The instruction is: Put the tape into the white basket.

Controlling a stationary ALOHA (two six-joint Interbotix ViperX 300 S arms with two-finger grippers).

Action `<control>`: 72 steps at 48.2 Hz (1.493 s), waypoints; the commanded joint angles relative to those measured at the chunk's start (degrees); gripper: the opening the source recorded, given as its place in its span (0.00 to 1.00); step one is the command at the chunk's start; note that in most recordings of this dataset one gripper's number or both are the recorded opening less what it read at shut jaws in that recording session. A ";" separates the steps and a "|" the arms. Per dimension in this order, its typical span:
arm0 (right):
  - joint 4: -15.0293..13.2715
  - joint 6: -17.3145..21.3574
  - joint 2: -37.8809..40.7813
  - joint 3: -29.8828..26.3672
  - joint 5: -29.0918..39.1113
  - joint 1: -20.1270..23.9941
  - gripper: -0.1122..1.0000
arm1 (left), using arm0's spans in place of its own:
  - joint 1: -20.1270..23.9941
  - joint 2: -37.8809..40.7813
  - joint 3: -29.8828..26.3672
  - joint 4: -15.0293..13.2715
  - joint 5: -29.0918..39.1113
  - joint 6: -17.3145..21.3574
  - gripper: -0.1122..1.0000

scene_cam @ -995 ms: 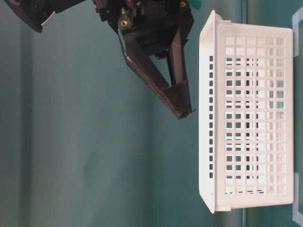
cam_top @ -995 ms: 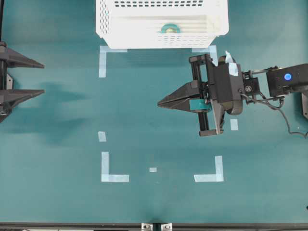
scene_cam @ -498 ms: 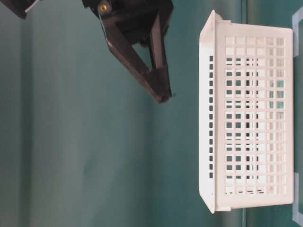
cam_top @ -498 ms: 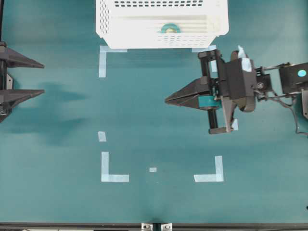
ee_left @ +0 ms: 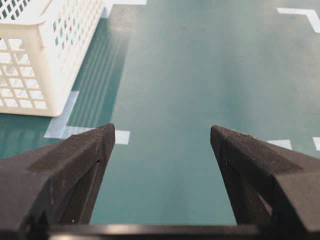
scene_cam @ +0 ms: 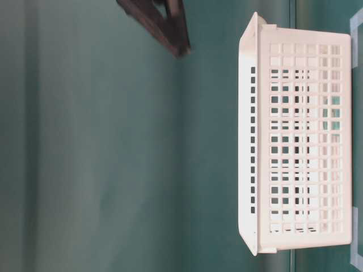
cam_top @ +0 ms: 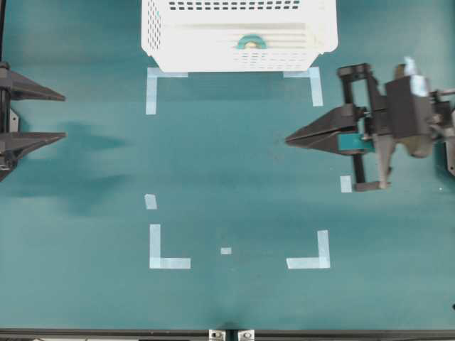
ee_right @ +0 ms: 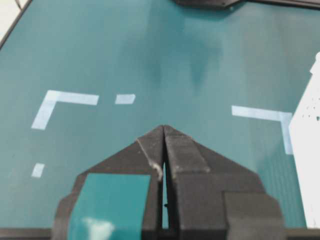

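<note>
right hand (cam_top: 291,141) is pulling back toward the right edge of the overhead view, tips pressed together w/ nothing between them; a sec ago it was sitting nearer mid-worktop, just below the white basket (cam_top: 160,53), now it's well clear of it. in the table-level view only the tip of that hand is showing at the top edge, where earlier most of it was filling the upper part. the tape (cam_top: 251,43) is lying inside the basket, near the front wall, same spot across the overhead views. left hand (cam_top: 62,114) is parked at the left edge, spread wide & empty, not moving. worktop (cam_top: 234,177) is carrying only pale tape corner marks (cam_top: 168,256). reading: tape is in, right arm is retreating, so task is looking done; nothing left but homing the arm.
</note>
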 commanded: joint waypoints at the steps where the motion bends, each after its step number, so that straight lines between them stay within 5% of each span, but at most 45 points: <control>1: 0.18 0.09 -3.60 0.79 -0.18 0.00 0.10 | 0.18 0.35 -0.70 0.00 -0.53 0.00 0.90; 24: 1.76 0.53 -26.02 13.89 0.53 -1.58 0.10 | 0.18 0.35 -0.70 0.00 -0.44 0.00 0.90; 38: 3.16 2.99 -40.52 19.25 9.76 -4.92 0.10 | 0.26 0.35 -0.70 0.09 -0.44 0.00 0.90; 72: 0.44 4.39 -42.98 23.82 12.57 -5.45 0.10 | 0.26 0.35 -0.70 0.09 -0.53 0.00 0.90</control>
